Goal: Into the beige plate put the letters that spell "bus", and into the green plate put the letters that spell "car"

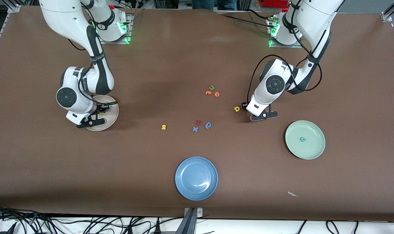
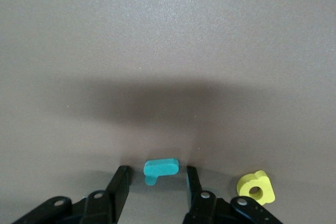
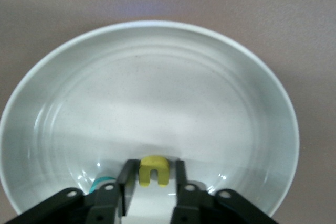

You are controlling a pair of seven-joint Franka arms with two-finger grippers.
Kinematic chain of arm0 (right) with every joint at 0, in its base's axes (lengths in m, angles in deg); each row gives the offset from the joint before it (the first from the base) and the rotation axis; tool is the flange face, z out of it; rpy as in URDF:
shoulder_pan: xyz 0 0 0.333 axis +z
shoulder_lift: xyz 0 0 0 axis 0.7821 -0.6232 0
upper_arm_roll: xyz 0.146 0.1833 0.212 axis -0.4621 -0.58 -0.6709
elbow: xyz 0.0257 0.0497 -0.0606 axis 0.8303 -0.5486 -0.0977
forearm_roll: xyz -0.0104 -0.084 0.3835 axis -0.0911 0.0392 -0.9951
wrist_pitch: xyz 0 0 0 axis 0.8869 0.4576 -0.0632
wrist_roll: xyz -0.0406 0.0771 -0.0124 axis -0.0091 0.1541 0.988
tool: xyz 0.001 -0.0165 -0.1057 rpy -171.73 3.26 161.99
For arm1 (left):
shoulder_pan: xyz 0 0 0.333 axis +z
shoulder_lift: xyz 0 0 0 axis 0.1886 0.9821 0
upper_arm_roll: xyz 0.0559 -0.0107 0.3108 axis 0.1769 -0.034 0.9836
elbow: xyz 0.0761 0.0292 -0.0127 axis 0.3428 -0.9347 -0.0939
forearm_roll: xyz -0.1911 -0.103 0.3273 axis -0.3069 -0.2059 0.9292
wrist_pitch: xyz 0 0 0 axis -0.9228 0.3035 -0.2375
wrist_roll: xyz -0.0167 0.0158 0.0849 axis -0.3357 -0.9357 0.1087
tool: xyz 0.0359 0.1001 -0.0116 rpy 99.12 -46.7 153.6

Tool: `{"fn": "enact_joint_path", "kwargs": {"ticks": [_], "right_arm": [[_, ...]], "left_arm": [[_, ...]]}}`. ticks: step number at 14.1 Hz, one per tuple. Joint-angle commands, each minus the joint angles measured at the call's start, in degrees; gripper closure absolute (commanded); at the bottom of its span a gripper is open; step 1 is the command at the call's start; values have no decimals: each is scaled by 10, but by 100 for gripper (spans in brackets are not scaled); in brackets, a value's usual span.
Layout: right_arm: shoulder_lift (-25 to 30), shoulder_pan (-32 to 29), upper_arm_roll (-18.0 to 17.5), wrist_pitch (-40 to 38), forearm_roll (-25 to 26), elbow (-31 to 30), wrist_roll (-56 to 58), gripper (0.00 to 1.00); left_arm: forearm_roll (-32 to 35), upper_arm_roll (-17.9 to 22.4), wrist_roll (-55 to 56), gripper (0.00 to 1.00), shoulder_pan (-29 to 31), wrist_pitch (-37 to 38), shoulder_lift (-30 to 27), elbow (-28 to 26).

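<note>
Left hand (image 2: 156, 179) brackets the teal "r" (image 2: 161, 168); right hand (image 3: 152, 174) releases the yellow "u" (image 3: 153, 171) in the beige plate (image 3: 157, 77).

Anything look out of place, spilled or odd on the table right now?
Only a small white scrap on the brown table, nearer the front camera than the green plate; it belongs to nothing. Letters and plates look intact.

**Both pincers low over the counter**

The right pincer (image 1: 101, 112) is down in the beige plate (image 1: 114, 122). The left pincer (image 1: 260, 113) sits just beside a yellow letter (image 1: 237, 109). The green plate (image 1: 310, 151) holds one teal letter (image 1: 302, 139). A yellow "s" (image 1: 163, 127) lies between the beige plate and a blue letter (image 1: 208, 125).
</note>
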Motion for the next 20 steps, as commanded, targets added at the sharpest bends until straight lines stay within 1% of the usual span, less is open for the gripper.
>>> {"fn": "enact_joint_path", "kwargs": {"ticks": [1,2,4,5,6,8,9,10,11,12,14,15,16,18,19,20], "right_arm": [[22,3,-6,-10,-13,7,12,0],[24,4,-7,-41,-13,29,10,1],[23,7,-8,-132,-13,98,-11,1],[19,12,-16,-170,-15,138,-48,1],[16,16,-31,-179,-16,171,-76,1],[-14,18,-70,-181,-17,230,-141,1],[-29,18,-88,-176,-17,248,-170,1],[-45,19,-106,-173,-14,264,-212,6],[-64,18,-116,-167,-16,285,-257,7],[-82,18,-121,-160,-18,306,-295,12],[-119,24,-144,-150,-31,341,-367,25],[-130,24,-149,-129,-40,347,-395,29],[-137,24,-154,-102,-45,347,-408,35],[-144,25,-157,-88,-62,347,-422,36],[-148,26,-160,-85,-84,347,-430,36],[-152,28,-168,-79,-101,348,-433,36]], "left_arm": [[16,3,13,59,-3,-2,5,5],[16,3,13,61,-3,-2,6,5],[16,3,13,66,-3,-1,7,8],[16,3,12,67,-3,-2,7,8],[16,3,12,69,-3,-2,8,8],[16,4,11,71,-3,-2,8,8],[16,3,11,72,-3,-2,8,8],[16,3,11,73,-3,-2,8,8],[16,3,10,74,-3,-2,8,8],[16,3,9,74,-3,-2,8,8],[16,3,8,77,-3,-2,8,8],[16,3,8,78,-2,-1,8,8],[16,4,7,78,-2,-1,8,8],[16,5,7,79,-2,2,7,9],[16,5,1,80,-1,8,6,20],[16,7,-16,80,4,42,5,36]]}}
